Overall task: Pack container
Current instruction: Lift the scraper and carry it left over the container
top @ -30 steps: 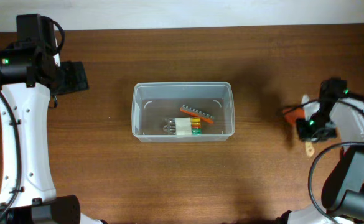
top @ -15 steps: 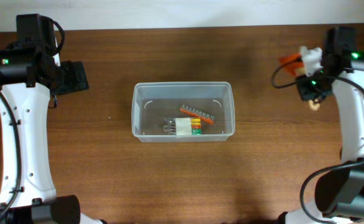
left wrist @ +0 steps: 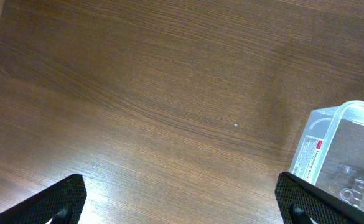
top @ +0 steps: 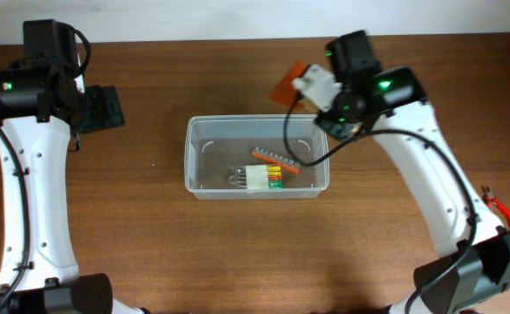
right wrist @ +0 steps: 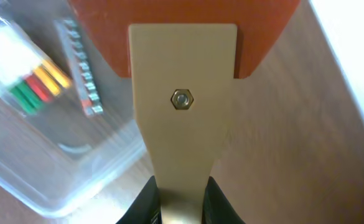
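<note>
The container (top: 256, 187) sits at the middle of the wooden table (top: 150, 253), long side running left to right; it is clear plastic with rounded corners and a rim. Inside it, toward the right half, lie an orange strip (top: 276, 160) of small bits and, just in front of that, a white block (top: 258, 179) with red, yellow and green pieces at one end; a pale metallic item beside the block is too blurred to name.

The right gripper (right wrist: 177, 202) hangs above the container's far right corner; its fingers (right wrist: 145, 200) are closed tight on the tan handle of a scraper (right wrist: 182, 124) — a flat tool with a hex nut in the handle and an orange blade. From overhead the blade points past the far rim, over bare wood rather than over the container's floor.

The left gripper (left wrist: 183, 198) hovers well to the left of the container, above the table; its jaws are spread wide with nothing between them — only wood grain shows there. The left wrist view catches one corner of the container at the right edge, with a white label (left wrist: 309, 157) on its wall.
</note>
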Motion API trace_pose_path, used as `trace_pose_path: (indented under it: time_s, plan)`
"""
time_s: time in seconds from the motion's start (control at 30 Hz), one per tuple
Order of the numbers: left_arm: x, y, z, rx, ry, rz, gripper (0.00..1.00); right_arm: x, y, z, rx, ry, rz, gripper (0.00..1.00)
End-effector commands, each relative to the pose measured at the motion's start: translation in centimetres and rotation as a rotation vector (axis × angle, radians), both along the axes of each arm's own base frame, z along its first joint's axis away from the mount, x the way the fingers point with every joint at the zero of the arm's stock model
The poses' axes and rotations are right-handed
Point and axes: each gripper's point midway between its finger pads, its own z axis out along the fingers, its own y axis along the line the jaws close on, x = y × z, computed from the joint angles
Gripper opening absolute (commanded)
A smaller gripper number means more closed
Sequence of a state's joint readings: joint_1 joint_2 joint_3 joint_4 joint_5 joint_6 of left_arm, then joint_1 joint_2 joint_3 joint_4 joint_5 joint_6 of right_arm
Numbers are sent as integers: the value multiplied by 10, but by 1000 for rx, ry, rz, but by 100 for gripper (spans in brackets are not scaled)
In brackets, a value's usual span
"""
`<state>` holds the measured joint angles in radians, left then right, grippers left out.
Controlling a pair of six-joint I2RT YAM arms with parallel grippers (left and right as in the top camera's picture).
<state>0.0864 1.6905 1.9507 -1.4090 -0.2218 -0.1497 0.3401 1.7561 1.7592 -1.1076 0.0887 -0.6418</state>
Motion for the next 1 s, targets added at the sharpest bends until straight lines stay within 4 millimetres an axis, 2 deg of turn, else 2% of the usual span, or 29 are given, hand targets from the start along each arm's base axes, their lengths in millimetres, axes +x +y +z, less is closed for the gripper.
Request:
trace_pose_path:
  time_s: [0.0,0.23,0.47,0.77,0.97]
  plan:
    - [-1,2,10,15,-26,1,99,6,19,13,3,-60,68,11]
    - [-1,2,10,15,-26,1,99,5,51,19,110,-73,170,10]
    - [-1,2,10,15,-27,1,99,-1,66,15,185,-35,216,10]
    - [-1,2,10,15,-26,1,99,-2,75,-29,153,83,227,10]
    - [-1,2,10,15,-27,1,99,-16,94,-45,146,142,273,10]
